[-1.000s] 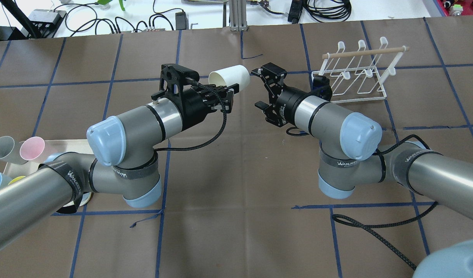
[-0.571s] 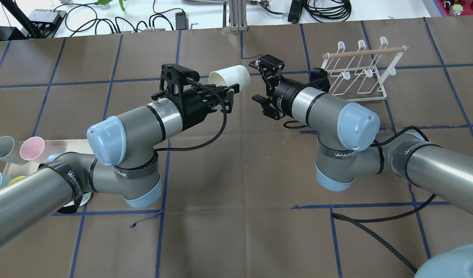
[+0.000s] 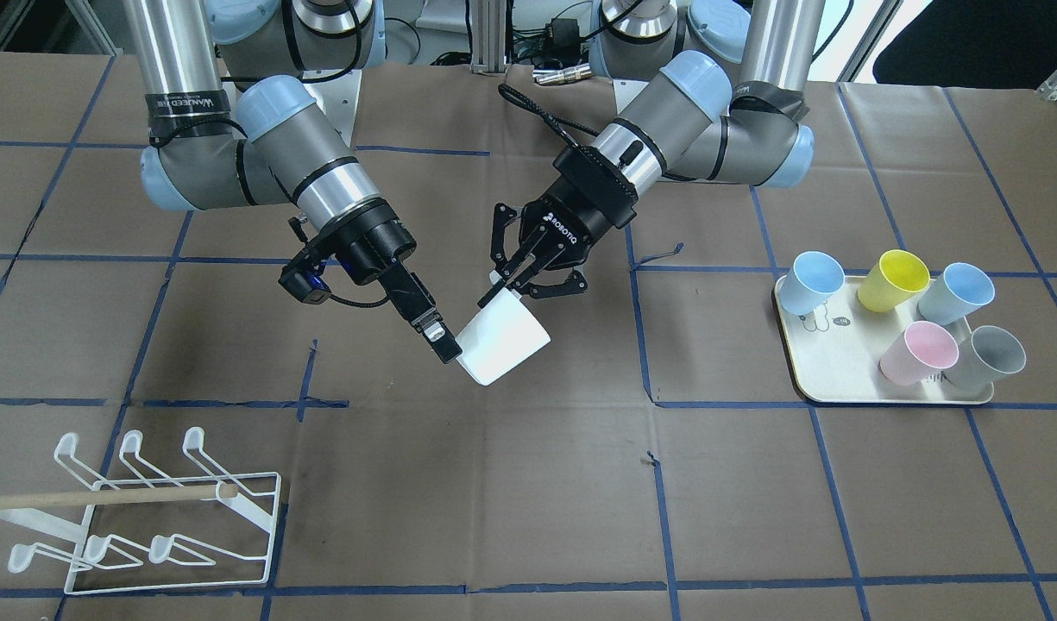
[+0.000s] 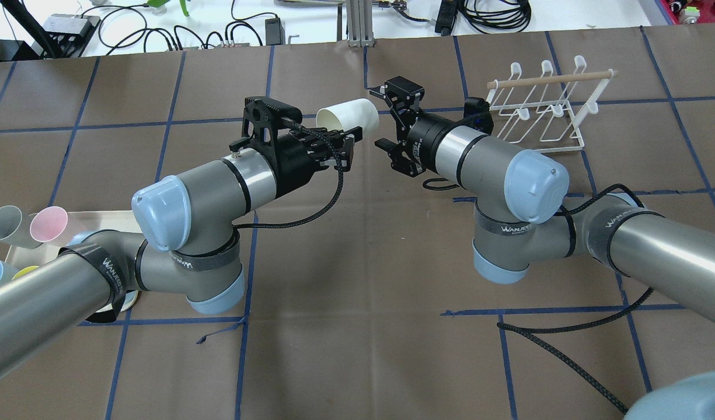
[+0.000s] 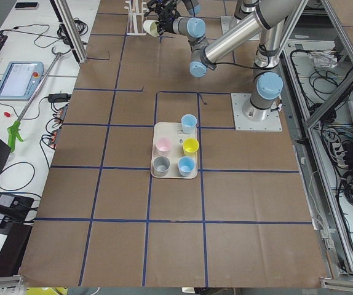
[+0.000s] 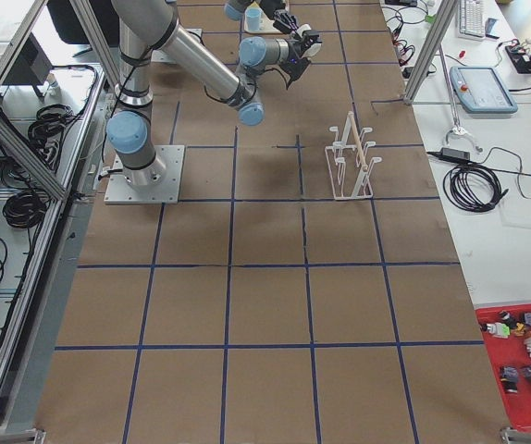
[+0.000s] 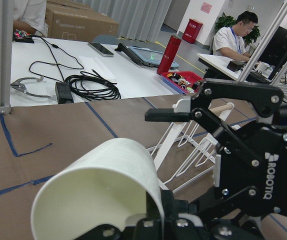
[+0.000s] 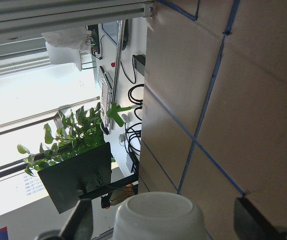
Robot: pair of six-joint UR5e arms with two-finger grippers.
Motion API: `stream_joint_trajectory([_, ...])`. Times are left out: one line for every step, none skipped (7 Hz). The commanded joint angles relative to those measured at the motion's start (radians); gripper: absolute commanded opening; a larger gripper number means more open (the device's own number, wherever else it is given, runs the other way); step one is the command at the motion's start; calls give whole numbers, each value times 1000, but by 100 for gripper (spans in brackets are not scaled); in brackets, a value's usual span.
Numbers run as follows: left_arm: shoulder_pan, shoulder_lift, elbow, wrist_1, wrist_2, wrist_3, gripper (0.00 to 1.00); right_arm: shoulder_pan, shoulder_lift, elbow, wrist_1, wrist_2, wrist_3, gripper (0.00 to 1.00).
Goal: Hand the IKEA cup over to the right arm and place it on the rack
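Cup (image 3: 504,347) aloft over the surface (image 3: 580,483)

Front view: the left claw (image 3: 506,285) pinches the white cup's rim and holds it tilted, base toward the right claw (image 3: 446,349), which sits right at that base. The rack (image 3: 105,498) stands well apart at a near corner. A tray (image 3: 834,362) on the other side carries five coloured cups (image 3: 903,280).
Overhead: the cup lies sideways in the air. The right claw's jaws are spread wide, one on either side of the base.
Right wrist view: the base shows between the two fingers (image 8: 81,222), with a gap on each side
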State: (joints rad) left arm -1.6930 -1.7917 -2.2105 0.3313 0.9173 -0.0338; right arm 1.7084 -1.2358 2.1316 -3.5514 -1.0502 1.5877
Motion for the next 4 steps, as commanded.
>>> stream_joint_trajectory([-1,0,0,0,0,0,0,20,1,-15,14,-1,9,99])
stream_joint_trajectory([-1,0,0,0,0,0,0,25,9,-30,31,-2,12,99])
stream_joint_trajectory([-1,0,0,0,0,0,0,28,27,-41,31,-2,12,99])
stream_joint_trajectory([-1,-1,0,0,0,0,0,36,32,-54,32,-2,15,99])
